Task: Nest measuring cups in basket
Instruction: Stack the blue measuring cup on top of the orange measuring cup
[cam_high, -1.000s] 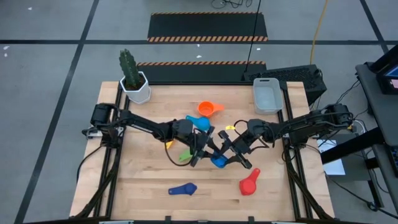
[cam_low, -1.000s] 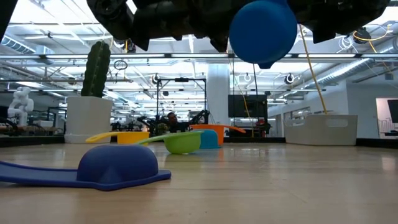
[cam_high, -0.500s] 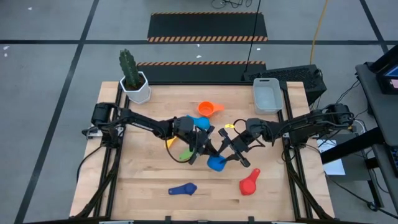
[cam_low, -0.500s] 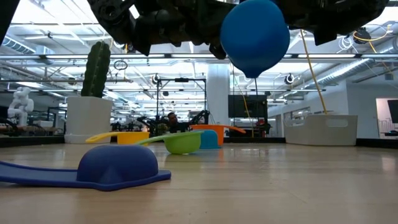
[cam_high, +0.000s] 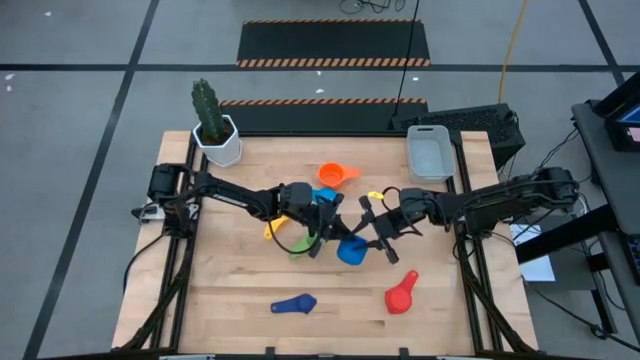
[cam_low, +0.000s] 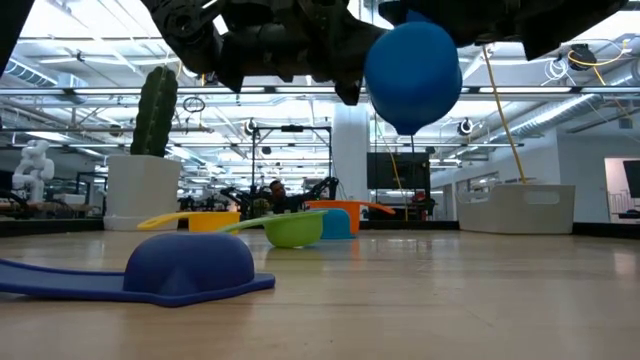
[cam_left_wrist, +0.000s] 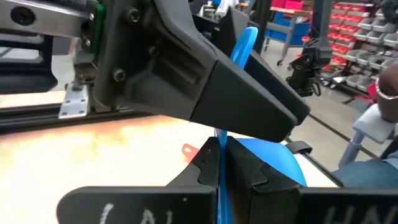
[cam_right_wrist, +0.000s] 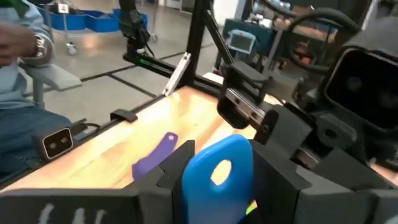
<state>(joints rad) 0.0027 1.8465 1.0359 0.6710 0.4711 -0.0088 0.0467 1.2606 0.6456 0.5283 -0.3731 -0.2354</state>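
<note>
Two hands (cam_high: 337, 240) (cam_high: 372, 236) clamped on one blue measuring cup (cam_high: 351, 251) above the table (cam_high: 230, 300).

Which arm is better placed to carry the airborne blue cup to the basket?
Right, probably: left gripper and right gripper both grip the blue cup, but the basket sits on the right arm's side, far corner.

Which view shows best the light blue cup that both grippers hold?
The low view: the light blue cup hangs above the table, its round bowl plain. The high view shows it small between the left gripper and right gripper. The wrist views show its handle and only part of its bowl.
</note>
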